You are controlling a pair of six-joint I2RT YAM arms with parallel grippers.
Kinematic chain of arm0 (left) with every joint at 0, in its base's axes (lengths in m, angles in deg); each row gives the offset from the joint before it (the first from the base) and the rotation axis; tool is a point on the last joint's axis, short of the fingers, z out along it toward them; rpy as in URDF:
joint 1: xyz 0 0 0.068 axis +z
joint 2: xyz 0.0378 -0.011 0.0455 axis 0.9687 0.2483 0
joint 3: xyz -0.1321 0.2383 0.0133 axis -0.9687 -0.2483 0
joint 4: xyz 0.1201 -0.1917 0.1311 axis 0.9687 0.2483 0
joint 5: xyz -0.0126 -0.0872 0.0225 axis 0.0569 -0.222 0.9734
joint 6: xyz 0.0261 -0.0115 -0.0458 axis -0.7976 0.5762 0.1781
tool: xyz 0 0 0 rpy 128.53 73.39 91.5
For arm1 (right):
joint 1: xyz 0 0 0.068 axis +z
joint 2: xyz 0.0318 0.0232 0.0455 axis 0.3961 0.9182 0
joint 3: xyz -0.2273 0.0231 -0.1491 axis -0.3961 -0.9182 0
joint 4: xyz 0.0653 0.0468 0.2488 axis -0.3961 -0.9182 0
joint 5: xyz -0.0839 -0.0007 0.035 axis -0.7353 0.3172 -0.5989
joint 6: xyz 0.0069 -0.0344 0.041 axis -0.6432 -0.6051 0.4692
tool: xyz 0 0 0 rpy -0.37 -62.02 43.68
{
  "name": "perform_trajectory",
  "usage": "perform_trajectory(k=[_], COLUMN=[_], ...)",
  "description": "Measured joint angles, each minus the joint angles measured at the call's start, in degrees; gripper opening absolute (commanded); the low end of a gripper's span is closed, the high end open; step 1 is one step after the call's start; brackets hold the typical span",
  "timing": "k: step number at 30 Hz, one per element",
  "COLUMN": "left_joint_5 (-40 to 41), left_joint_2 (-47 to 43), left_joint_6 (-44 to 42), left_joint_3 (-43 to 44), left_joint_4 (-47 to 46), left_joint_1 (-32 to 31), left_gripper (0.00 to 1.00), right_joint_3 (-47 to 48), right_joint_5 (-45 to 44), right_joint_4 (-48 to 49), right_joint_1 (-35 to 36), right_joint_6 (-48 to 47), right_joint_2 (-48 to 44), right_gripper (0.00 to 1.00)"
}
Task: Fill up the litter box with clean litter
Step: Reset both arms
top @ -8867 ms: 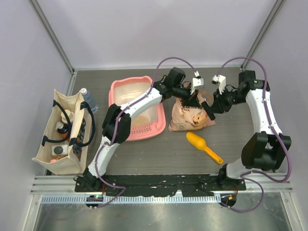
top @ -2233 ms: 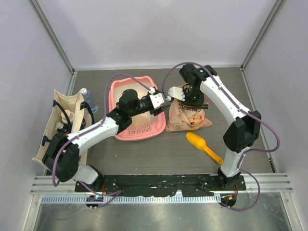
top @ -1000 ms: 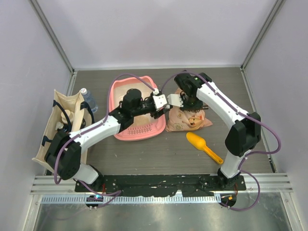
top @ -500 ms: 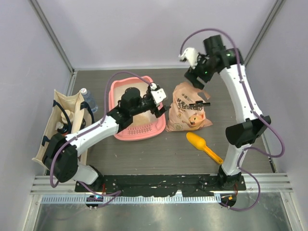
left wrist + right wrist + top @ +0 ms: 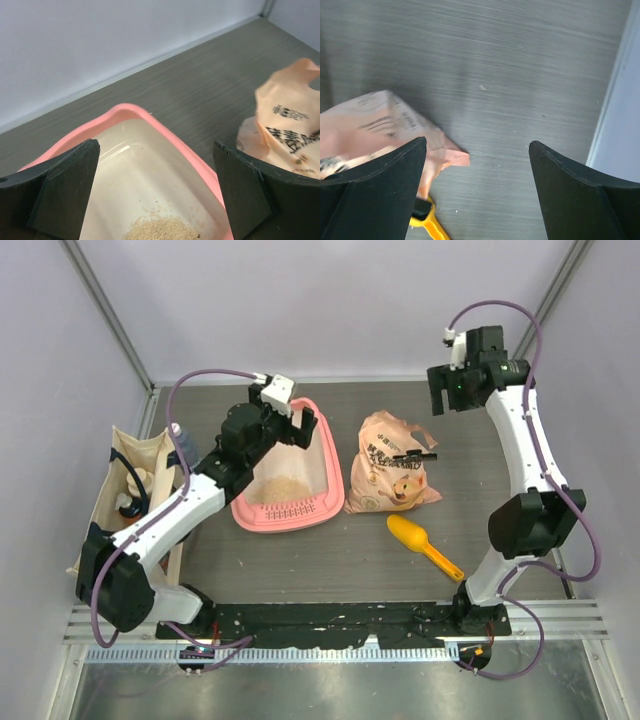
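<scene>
The pink litter box (image 5: pixel 338 496) lies left of centre, with a small tan pile of clean litter (image 5: pixel 281 488) near its grille end. My left gripper (image 5: pixel 299 424) hangs open over the box's far end, holding nothing. In the left wrist view the box rim (image 5: pixel 170 135) and the litter (image 5: pixel 161 230) show between my wide-apart fingers (image 5: pixel 67 185). My right gripper (image 5: pixel 448 392) is open and empty, raised at the far right. The peach litter bag (image 5: pixel 393 466) lies on the table between the two arms, free of both.
A yellow scoop (image 5: pixel 424 544) lies in front of the bag; its handle (image 5: pixel 429 225) and the bag's corner (image 5: pixel 375 120) show in the right wrist view. A beige tote bag (image 5: pixel 128 512) and a bottle (image 5: pixel 181 443) stand at the left. Walls close in the back and right (image 5: pixel 620 100).
Both grippers have opened and left the bag. The right arm swung up to the far right; the left gripper drew back to the box's far end. The bag now rests on the table.
</scene>
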Motion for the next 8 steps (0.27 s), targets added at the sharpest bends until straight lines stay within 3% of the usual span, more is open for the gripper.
perform_trajectory(k=[4,8], left_joint_5=[6.19,12.46], left_joint_2=[0.04,1.6], left_joint_6=[1.99,2.25], left_joint_3=[0.0,2.56], left_joint_4=[0.85,2.6], left_joint_1=[1.14,1.7], left_gripper=[1.0,1.0], right_joint_3=[-0.35,5.11], right_joint_5=[-3.91,-6.38], right_joint_4=[2.86,4.85], right_joint_1=[-5.27,-8.96], right_joint_6=[6.45,10.27], right_joint_2=[1.66,5.62], right_gripper=[0.89,0.88])
